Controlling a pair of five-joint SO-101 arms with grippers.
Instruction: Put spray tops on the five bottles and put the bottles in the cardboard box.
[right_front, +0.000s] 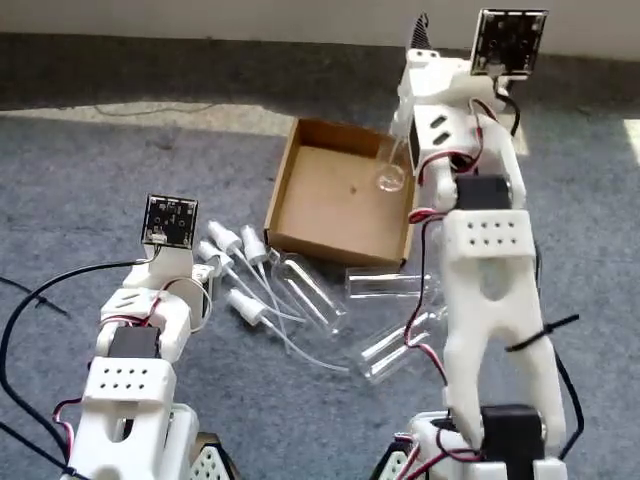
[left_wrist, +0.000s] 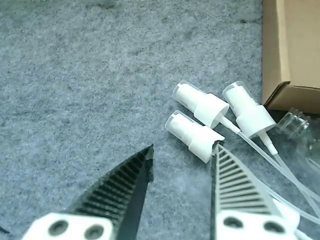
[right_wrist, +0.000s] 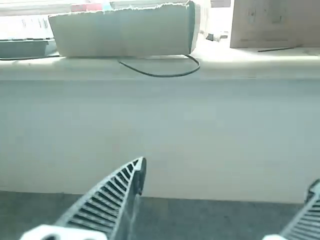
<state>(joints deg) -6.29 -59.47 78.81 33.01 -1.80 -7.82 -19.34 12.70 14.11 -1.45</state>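
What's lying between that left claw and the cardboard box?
White spray tops lie between the left gripper and the box. The left wrist view shows three of them close up, and the high view shows the cluster too.

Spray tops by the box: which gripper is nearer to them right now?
Left. The left gripper sits open right beside the spray tops; the right gripper is up at the cardboard box's far corner.

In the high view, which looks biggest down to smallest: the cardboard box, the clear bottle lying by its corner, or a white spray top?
1. cardboard box, clearly largest.
2. clear bottle.
3. white spray top, judged by its head; with its thin tube, its length looks close to the bottle's.
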